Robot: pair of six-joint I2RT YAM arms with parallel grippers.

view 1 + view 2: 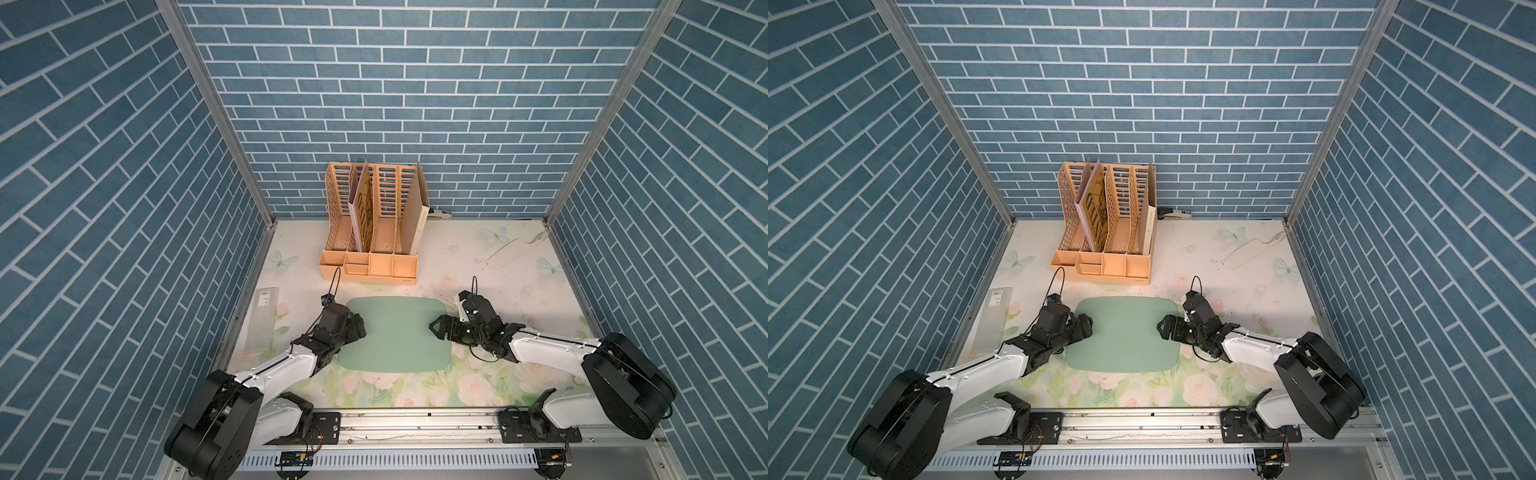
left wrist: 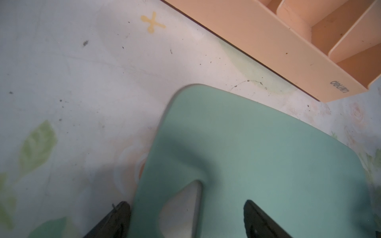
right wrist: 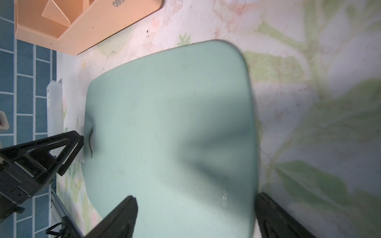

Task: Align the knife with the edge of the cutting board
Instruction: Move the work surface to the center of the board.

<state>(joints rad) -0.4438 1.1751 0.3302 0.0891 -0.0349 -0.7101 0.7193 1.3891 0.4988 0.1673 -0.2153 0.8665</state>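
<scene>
Count: one cutting board (image 1: 395,332), one knife (image 1: 508,254), one peach file organizer (image 1: 370,232), one grey barcode-labelled box (image 1: 262,320), two arms. Floral desk (image 1: 519,307), dirt-specked; blue brick-pattern walls on three sides. Board lies at centre; knife lies flat near the far right corner, well apart from it. Over the board's opposite short ends, left tool (image 1: 360,327) and right tool (image 1: 434,327) — both spread, pinching nothing. Triangular hole (image 2: 181,208) hidden in both top views.

Both top views look down from high in front; wrist cameras (very near) share the flat pale-green cutting board (image 2: 268,154).
</scene>
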